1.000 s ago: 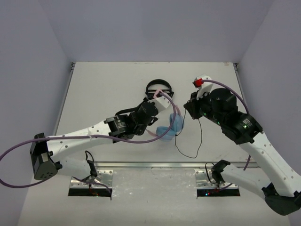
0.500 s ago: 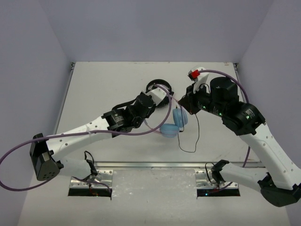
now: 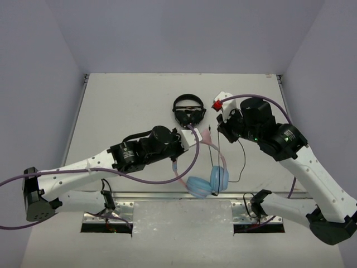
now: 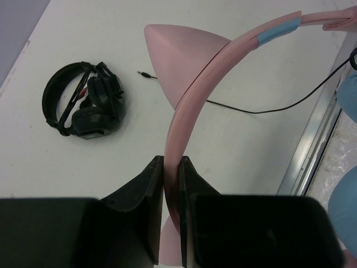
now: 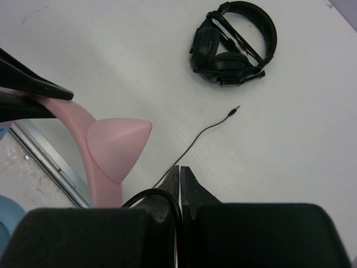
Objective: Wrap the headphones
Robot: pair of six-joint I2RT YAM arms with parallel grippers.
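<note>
The headphones hang in the air near the table's front edge, with light blue earcups point(image 3: 209, 181) and a pink headband point(image 3: 207, 148). My left gripper point(image 3: 195, 137) is shut on the headband point(image 4: 184, 117) beside a pink ear point(image 4: 178, 56). My right gripper point(image 3: 219, 125) is shut on the thin dark cable point(image 3: 218, 151), which loops over its left finger point(image 5: 162, 196). The cable's plug point(image 5: 236, 108) lies on the table. The pink ear also shows in the right wrist view point(image 5: 114, 145).
All-black headphones point(image 3: 188, 109) lie folded on the table behind both grippers; they also show in the left wrist view point(image 4: 83, 106) and the right wrist view point(image 5: 234, 44). A metal rail point(image 3: 167, 196) runs along the table's near edge, just below the earcups.
My left gripper has drawn back toward the near edge with the headband, and the earcups moved down toward the rail. My right gripper turned almost in place with the cable.
</note>
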